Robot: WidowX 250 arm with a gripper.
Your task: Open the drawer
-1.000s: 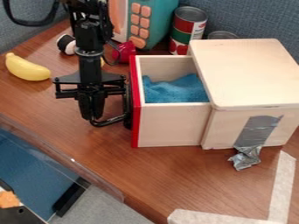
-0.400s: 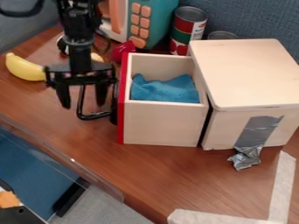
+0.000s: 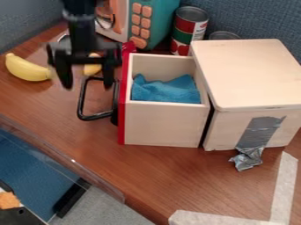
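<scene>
Spread apart, the tool [image 3: 87,85] hangs by the black handle [image 3: 94,117] of the drawer [image 3: 162,125], which stands out from its wooden box [image 3: 250,74]. Blue cloth [image 3: 164,91] lies inside. On the surface [image 3: 159,176], a banana [image 3: 26,69] rests near the tool; a red-and-green can [image 3: 189,28] stands behind the box.

Wood-grain tabletop [image 3: 176,176]. Yellow banana [image 3: 26,69], left side. Second yellow item [image 3: 92,69] to its right, partly hidden. Teal toy microwave [image 3: 156,21], orange buttons, at back; red-and-green can [image 3: 189,30] beside it. Blue cloth [image 3: 167,91], rumpled. Silver tape [image 3: 258,131], crumpled at lower end. Pale tape strips [image 3: 284,184], lower right, on tabletop
</scene>
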